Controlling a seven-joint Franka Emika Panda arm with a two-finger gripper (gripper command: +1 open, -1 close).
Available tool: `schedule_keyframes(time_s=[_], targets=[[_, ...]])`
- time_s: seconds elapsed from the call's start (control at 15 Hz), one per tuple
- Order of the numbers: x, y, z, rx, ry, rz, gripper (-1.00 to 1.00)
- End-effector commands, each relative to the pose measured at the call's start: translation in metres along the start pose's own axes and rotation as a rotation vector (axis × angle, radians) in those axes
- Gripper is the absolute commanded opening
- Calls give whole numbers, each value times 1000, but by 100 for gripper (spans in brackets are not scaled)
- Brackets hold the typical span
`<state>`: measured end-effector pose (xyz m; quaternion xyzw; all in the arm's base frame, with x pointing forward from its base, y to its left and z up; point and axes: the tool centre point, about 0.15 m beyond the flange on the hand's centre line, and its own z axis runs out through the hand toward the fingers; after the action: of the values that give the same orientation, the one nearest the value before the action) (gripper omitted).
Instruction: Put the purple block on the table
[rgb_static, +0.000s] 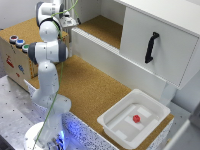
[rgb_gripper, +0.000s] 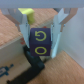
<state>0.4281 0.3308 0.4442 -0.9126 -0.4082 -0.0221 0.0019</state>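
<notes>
In the wrist view my gripper (rgb_gripper: 42, 46) is shut on the purple block (rgb_gripper: 41, 36), a dark purple cube with yellow symbols on its faces, held between the two pale fingers (rgb_gripper: 22, 25). In the exterior view the gripper (rgb_static: 69, 21) hangs high at the back. It is between the cork-topped button box (rgb_static: 17, 42) and the white cabinet's shelf (rgb_static: 102, 27). The block is too small to make out there. The table (rgb_static: 95, 90), a broad tan cork worktop, stretches in front of the cabinet. Cork (rgb_gripper: 70, 62) shows below the block in the wrist view.
A white cabinet with a black drawer handle (rgb_static: 151, 47) fills the back on the exterior view's right. A white tray (rgb_static: 117, 131) holding a small red object (rgb_static: 136, 118) sits on the table's near right. The arm's base (rgb_static: 47, 125) stands at the front left.
</notes>
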Motion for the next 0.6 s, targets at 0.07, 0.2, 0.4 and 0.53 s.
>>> schedule_keyframes(time_s=[0.07,0.2,0.4,0.53], targets=[[-79,36,86,-25,142,381,-100],[-86,45,106,-24,152,509,-100],[-88,59,129,-62,205,656,-100],[-93,72,145,-53,233,758,-100]])
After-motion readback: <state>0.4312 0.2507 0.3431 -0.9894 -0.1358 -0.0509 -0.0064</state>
